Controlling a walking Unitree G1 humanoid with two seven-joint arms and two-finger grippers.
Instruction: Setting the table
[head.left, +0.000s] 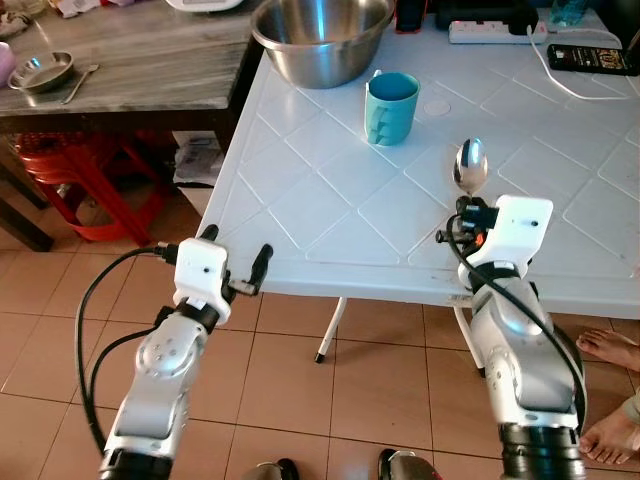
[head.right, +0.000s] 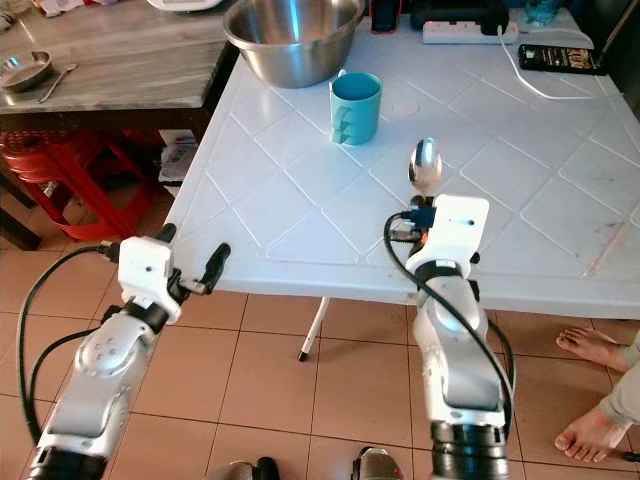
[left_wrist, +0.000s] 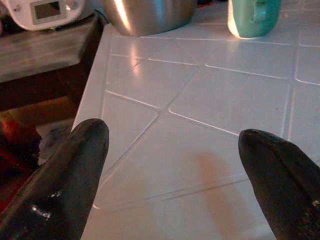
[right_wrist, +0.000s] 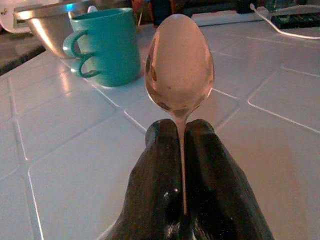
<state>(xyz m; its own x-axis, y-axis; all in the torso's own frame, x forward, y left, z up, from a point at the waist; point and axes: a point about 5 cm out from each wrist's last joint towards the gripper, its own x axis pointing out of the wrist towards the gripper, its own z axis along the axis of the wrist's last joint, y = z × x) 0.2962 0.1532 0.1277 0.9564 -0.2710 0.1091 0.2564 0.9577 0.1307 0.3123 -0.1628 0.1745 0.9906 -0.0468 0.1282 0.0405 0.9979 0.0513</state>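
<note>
The white table (head.left: 560, 240) is still mostly bare, so the setting looks to be at an early stage. At its far edge stands a big steel bowl (head.left: 322, 38), and just in front of it, touching nothing, a teal cup (head.left: 390, 108) with two handles stands upright. A power strip (head.left: 497, 31) and a dark phone (head.left: 592, 58) lie at the back; they seem not part of the setting. No plate is seen on this table.

The right gripper (right_wrist: 182, 137) is above the near part of the table, its fingers closed on the thin handle of a spoon (head.left: 470, 165), the spoon's bowl pointing away toward the cup. The spoon is in the air, not yet put down. Placing it is, I think, the step in hand.

The left gripper (head.left: 236, 262) hovers at the table's near left edge, fingers spread and holding nothing.
</note>
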